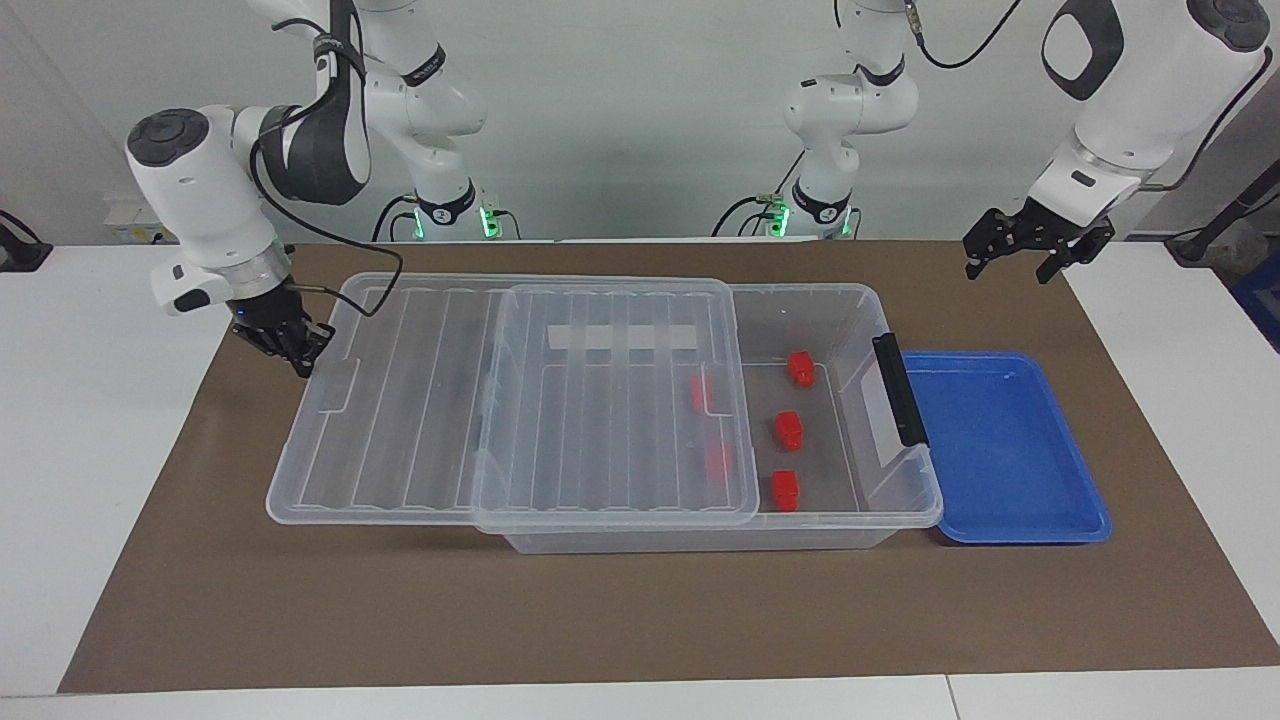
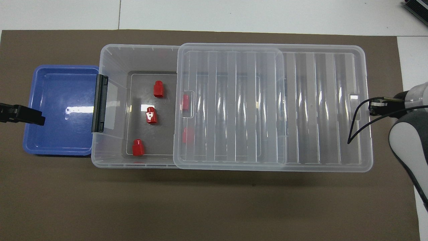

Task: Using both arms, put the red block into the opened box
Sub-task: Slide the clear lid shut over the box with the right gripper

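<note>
The clear box (image 1: 800, 296) (image 2: 133, 50) lies along the mat with its ribbed lid (image 1: 600, 430) (image 2: 267, 107) slid toward the right arm's end, so the black-handle end is uncovered. Three red blocks (image 1: 789, 430) (image 2: 151, 115) lie in the uncovered part, and two more (image 1: 703, 394) (image 2: 186, 102) show through the lid. My right gripper (image 1: 298, 358) (image 2: 376, 107) is shut, low against the lid's overhanging end rim. My left gripper (image 1: 1010, 262) (image 2: 33, 117) hangs open and holds nothing, over the mat beside the blue tray.
A shallow blue tray (image 1: 1000, 450) (image 2: 60, 100) sits against the box's handle end. The black handle (image 1: 897, 388) (image 2: 99, 103) runs across that end. A brown mat (image 1: 600, 610) covers the table. The right arm's cable (image 2: 354, 124) loops over the lid's end.
</note>
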Action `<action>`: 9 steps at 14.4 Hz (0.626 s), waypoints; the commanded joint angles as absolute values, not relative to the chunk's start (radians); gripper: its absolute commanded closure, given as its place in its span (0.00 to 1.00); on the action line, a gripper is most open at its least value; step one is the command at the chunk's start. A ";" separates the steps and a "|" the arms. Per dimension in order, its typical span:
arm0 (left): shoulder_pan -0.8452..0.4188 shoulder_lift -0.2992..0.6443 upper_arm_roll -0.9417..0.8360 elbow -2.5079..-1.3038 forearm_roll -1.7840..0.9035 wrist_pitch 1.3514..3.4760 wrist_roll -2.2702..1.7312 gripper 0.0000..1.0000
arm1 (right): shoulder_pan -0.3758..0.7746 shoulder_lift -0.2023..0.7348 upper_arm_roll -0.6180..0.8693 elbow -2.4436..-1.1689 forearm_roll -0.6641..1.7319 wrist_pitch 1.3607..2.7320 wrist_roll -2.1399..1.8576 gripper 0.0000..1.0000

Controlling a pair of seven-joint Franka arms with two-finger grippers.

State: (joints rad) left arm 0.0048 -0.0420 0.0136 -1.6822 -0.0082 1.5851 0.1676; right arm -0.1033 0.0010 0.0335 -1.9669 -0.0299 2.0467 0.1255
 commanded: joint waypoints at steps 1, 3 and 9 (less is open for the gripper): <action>0.006 -0.074 0.015 -1.721 -0.009 1.611 0.183 0.00 | -0.049 -0.021 0.037 -1.979 -0.005 2.002 0.087 1.00; 0.008 -0.074 0.015 -1.721 -0.009 1.611 0.183 0.00 | -0.002 -0.029 0.037 -1.985 -0.005 1.994 0.087 1.00; 0.008 -0.074 0.015 -1.721 -0.009 1.611 0.183 0.00 | 0.112 -0.043 0.037 -2.014 0.027 2.000 0.094 1.00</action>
